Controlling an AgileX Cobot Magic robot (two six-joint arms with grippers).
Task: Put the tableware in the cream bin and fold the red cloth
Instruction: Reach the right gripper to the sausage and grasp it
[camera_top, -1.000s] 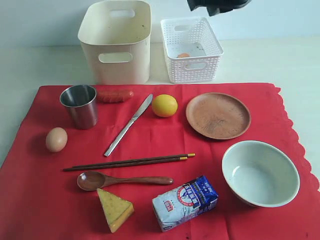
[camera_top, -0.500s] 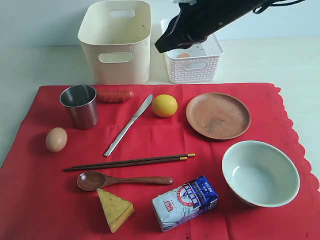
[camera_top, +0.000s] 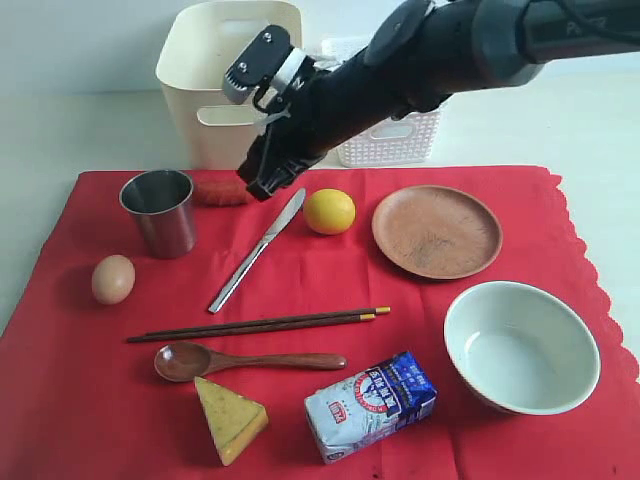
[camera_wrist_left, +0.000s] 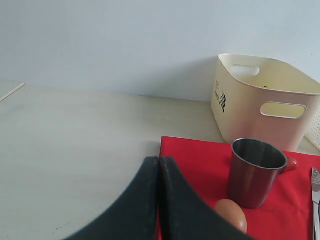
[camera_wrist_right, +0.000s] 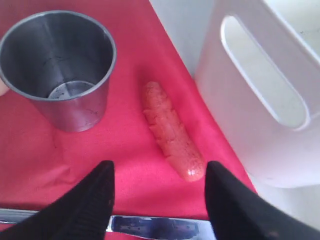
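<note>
We are watching the right gripper (camera_top: 262, 184) arrive. A second ago only the tip of its arm was showing at the far edge of the scene. Now it is reaching left across the front of the cream bin (camera_top: 230, 90) and hanging low over the sausage, just beyond the far end of the silver table knife (camera_top: 255, 252). Its jaws, closed a second ago, are now standing apart with nothing between them. The left gripper (camera_wrist_left: 159, 200) is waiting off the left edge of the red cloth (camera_top: 60, 400) with its fingers pressed together and holding nothing.

We are reading this as the start of a pick, most likely the sausage, though the steel cup (camera_top: 160, 212) is standing near too. A small orange item is already in the white basket. The cup, the knife, the chopsticks (camera_top: 255, 324), the wooden spoon (camera_top: 245, 361), the brown plate (camera_top: 436, 231) and the green bowl (camera_top: 520, 346) are all lying on the cloth, which is spread flat and unfolded.

As for writing, the milk carton (camera_top: 370, 404) is showing a round blue emblem with print too small for us to read. The bin is carrying a small dark dotted label (camera_wrist_left: 221, 97) on its left end wall, and that is illegible too.
</note>
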